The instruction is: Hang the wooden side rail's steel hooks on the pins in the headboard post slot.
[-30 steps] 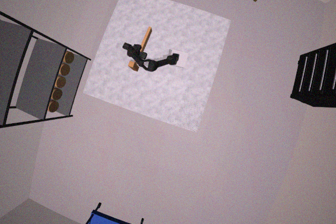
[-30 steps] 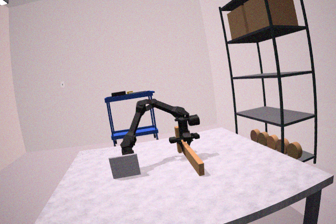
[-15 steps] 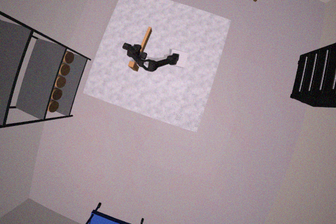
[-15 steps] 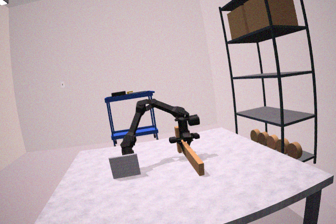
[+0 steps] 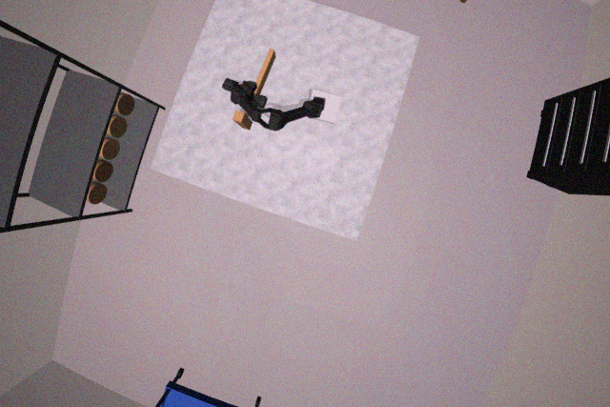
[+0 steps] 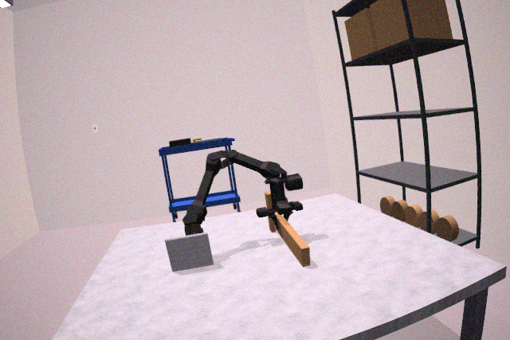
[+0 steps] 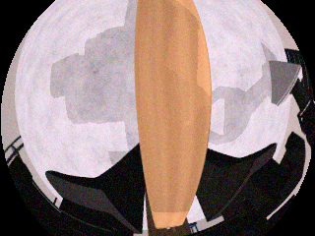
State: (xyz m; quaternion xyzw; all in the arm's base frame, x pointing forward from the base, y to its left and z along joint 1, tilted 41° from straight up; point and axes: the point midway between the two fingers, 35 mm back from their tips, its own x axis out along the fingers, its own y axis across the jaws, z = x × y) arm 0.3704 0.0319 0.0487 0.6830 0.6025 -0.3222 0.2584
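Note:
The wooden side rail (image 5: 266, 69) (image 6: 293, 238) (image 7: 172, 98) is a long orange bar. Its far end is on or very near the table, with a shadow close beside it in the exterior view. The headboard post (image 5: 241, 119) (image 6: 268, 200) is a short upright orange block at the rail's other end. My gripper (image 5: 253, 92) (image 6: 281, 217) (image 7: 161, 144) is shut on the rail, a black finger on each side, close to the post. The rail's near end reaches the post or nearly so. The hooks, pins and slot are not visible, so seating cannot be told.
The speckled table (image 5: 315, 186) (image 6: 247, 298) carries everything. A grey panel (image 6: 189, 252) (image 7: 283, 81) stands by the arm's base. Off the table are a black shelf rack (image 6: 420, 111) with boxes and round wooden pieces, and a blue cart (image 6: 198, 147).

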